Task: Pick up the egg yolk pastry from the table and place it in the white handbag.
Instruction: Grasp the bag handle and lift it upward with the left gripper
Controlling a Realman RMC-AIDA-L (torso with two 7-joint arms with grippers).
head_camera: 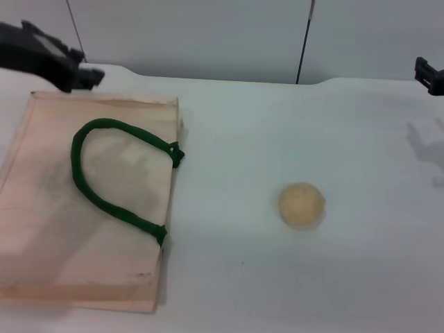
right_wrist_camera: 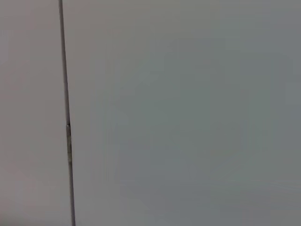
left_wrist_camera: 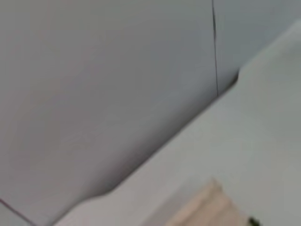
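Observation:
The egg yolk pastry (head_camera: 302, 205), a small pale yellow ball, sits on the white table right of centre. The white handbag (head_camera: 83, 208), a flat cream-peach tote with a dark green rope handle (head_camera: 104, 180), lies flat at the left. A corner of the bag shows in the left wrist view (left_wrist_camera: 211, 209). My left gripper (head_camera: 76, 73) hangs above the bag's far edge at the upper left. My right gripper (head_camera: 430, 75) shows only at the far right edge, well away from the pastry. The right wrist view shows only the wall.
The white table (head_camera: 277, 125) ends at a grey wall (head_camera: 208, 35) behind, with a dark vertical seam (head_camera: 304, 41). Open tabletop lies between the bag and the pastry.

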